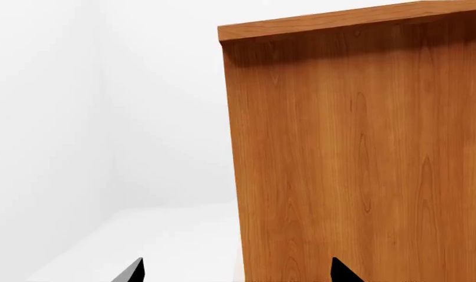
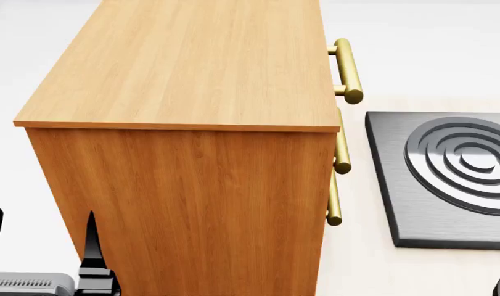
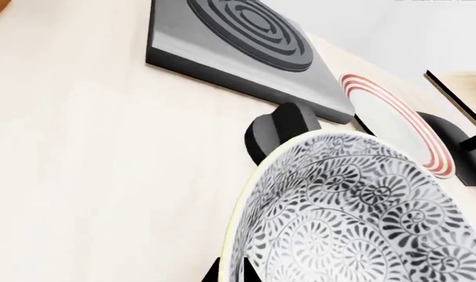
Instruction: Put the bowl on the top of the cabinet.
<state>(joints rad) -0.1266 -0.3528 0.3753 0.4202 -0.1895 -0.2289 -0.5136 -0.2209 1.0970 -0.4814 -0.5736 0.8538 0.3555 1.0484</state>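
The bowl (image 3: pixel 355 217), white with a dark leaf pattern and a yellow-green rim, fills the right wrist view, tilted above the pale counter. My right gripper (image 3: pixel 231 271) is shut on its rim, one finger inside and one outside. In the head view the bowl is out of sight. The cabinet (image 2: pixel 192 61) is tall and orange-brown, with a bare flat top and brass handles (image 2: pixel 347 71). Low beside the cabinet's side panel (image 1: pixel 355 164), my left gripper (image 2: pixel 42 246) is open and holds nothing; its black fingertips (image 1: pixel 132 271) show in the left wrist view.
A dark grey slab (image 2: pixel 447 179) with raised concentric rings lies on the pale counter right of the cabinet. Beyond it lie a white plate (image 3: pixel 394 123) with red rings, a black rounded piece (image 3: pixel 281 126) and part of a pale rack (image 3: pixel 466 79). White walls stand behind.
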